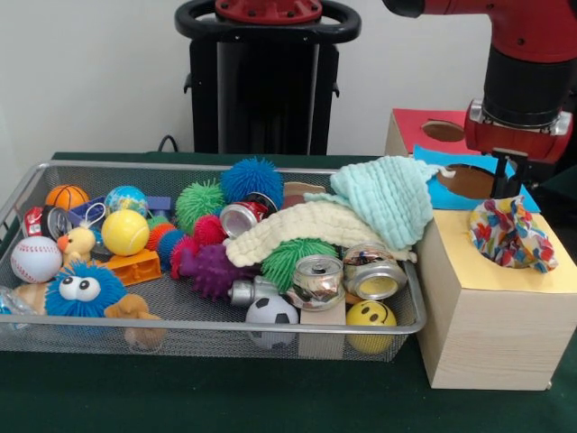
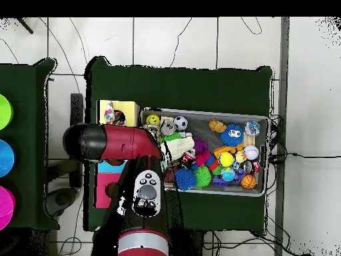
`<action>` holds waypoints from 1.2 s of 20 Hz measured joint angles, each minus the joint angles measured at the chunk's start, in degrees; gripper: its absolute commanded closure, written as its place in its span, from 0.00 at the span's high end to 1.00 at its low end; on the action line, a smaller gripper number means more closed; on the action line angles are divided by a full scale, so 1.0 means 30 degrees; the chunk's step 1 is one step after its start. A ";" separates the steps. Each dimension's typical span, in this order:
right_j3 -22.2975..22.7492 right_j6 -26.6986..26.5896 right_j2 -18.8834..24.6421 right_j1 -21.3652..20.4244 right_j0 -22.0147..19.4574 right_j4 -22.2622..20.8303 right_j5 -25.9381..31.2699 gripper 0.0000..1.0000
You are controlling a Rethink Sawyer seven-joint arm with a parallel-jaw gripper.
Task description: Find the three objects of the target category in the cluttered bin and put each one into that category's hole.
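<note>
The wire mesh bin (image 1: 216,169) lies at the left, full of toys, and also shows in the overhead view (image 2: 266,155). One dotted white cloth (image 1: 510,233) sits bunched on top of the yellow-faced box (image 1: 491,271), covering its hole. My gripper (image 1: 507,189) hangs just above that cloth, about touching its top. In the overhead view the yellow box (image 2: 108,107) shows the cloth (image 2: 110,116) on it, and my arm (image 2: 113,141) hides the gripper. No other dotted cloth shows in the bin.
A mint-green cloth (image 1: 388,194) and a cream cloth (image 1: 306,225) drape over the bin's right end. Cans (image 1: 317,280), balls and spiky toys fill the bin. The blue-faced box (image 1: 442,194) and red-faced box (image 1: 419,122) stand behind the yellow one.
</note>
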 measured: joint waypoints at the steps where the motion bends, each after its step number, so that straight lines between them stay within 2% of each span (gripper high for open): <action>1: -0.0163 0.0000 -0.0072 0.0077 0.0059 0.0000 0.0213 0.00; 24: -0.0891 0.0000 -0.0802 0.0416 0.0660 -0.0059 0.0648 0.00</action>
